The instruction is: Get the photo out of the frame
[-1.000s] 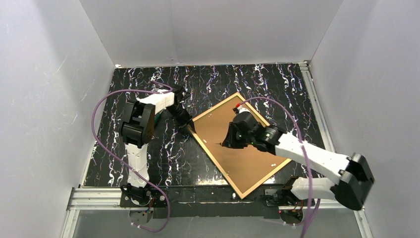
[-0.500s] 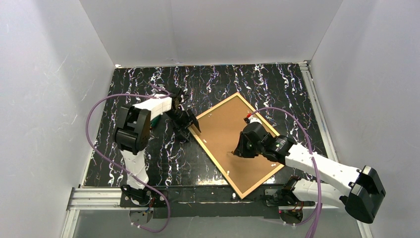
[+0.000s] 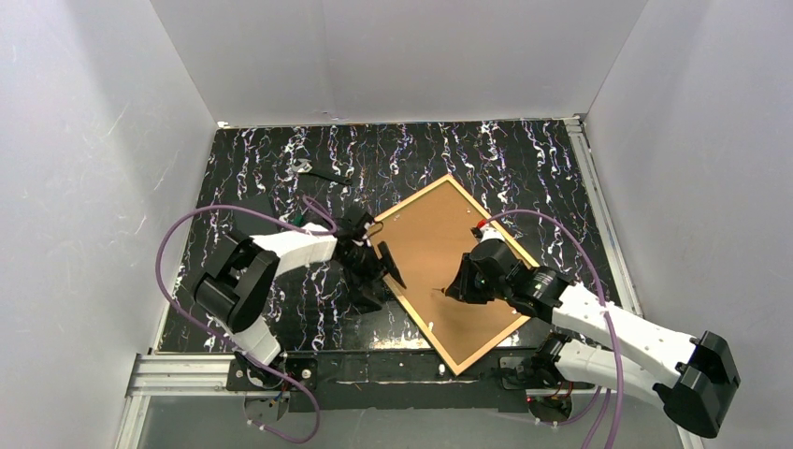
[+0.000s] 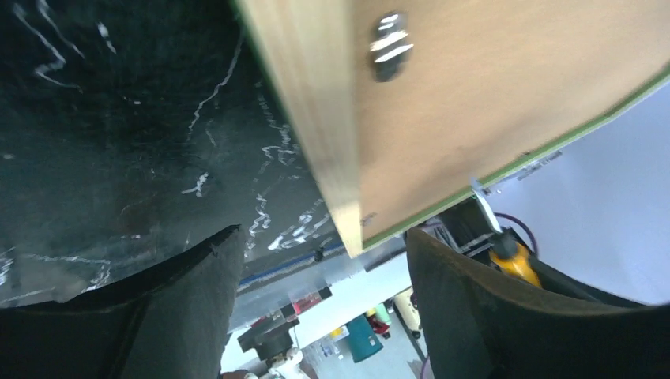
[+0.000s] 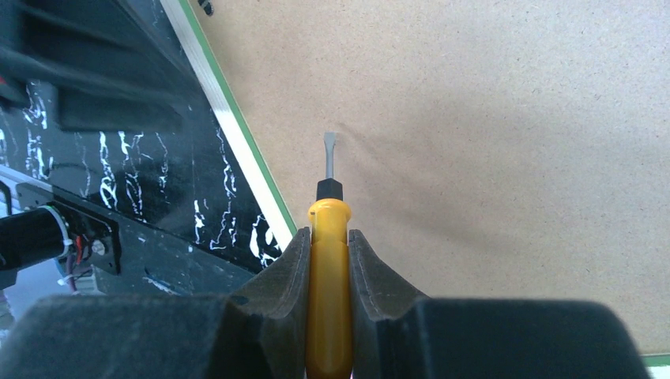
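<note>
The frame (image 3: pixel 423 325) lies face down on the dark table, its light wood back edges up. The plain brown backing board (image 3: pixel 435 238) fills it, so the photo is hidden. My left gripper (image 3: pixel 384 271) is open and empty at the frame's left edge. In the left wrist view the gripper (image 4: pixel 324 237) has its jaws on either side of the wood edge (image 4: pixel 308 118), and a metal tab (image 4: pixel 391 47) sits on the board. My right gripper (image 3: pixel 460 285) is shut on a yellow-handled screwdriver (image 5: pixel 328 260), its tip just above the board (image 5: pixel 490 118).
White walls enclose the table on three sides. A small dark tool (image 3: pixel 316 174) and a green item (image 3: pixel 297 221) lie at the back left. An aluminium rail (image 3: pixel 187 369) runs along the near edge by the arm bases.
My left gripper has moved from the frame's far left corner down along its left edge and is open. My right gripper has drawn the screwdriver nearer over the board.
</note>
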`<action>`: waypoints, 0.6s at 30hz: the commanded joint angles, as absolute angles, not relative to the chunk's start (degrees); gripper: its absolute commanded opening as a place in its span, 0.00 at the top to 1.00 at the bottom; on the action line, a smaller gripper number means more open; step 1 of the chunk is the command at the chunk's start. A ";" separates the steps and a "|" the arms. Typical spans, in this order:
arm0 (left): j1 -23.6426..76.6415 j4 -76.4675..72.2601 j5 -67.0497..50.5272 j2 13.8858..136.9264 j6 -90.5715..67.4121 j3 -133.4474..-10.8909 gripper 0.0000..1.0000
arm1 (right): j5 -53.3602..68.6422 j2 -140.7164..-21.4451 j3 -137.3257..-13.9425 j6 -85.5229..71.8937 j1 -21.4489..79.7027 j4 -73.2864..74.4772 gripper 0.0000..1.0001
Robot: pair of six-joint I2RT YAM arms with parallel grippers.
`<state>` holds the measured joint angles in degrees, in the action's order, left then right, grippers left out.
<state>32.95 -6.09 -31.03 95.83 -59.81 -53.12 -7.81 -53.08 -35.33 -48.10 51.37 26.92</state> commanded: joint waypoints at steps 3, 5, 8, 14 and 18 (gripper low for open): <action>39.87 -13.85 -23.21 93.55 -71.82 -45.20 0.36 | -9.71 -47.46 -33.80 -50.29 51.16 27.73 0.99; 40.83 -16.34 -22.59 94.88 -73.32 -44.08 0.44 | -10.00 -45.95 -33.11 -50.71 51.22 28.09 0.99; 41.48 -17.34 -22.58 97.20 -73.42 -44.30 0.54 | -9.97 -44.15 -31.58 -51.45 51.15 27.72 0.99; 41.32 -12.68 -21.91 99.23 -68.18 -47.44 0.82 | -8.70 -45.01 -30.66 -51.77 51.11 26.82 0.99; 40.04 -3.83 -21.01 100.91 -60.87 -53.29 0.97 | -8.08 -45.78 -30.60 -51.55 51.17 26.52 0.99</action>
<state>41.36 -15.97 -25.67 98.15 -69.93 -49.43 -8.62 -45.45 -30.63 -51.07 51.37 27.55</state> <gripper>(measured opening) 0.134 0.241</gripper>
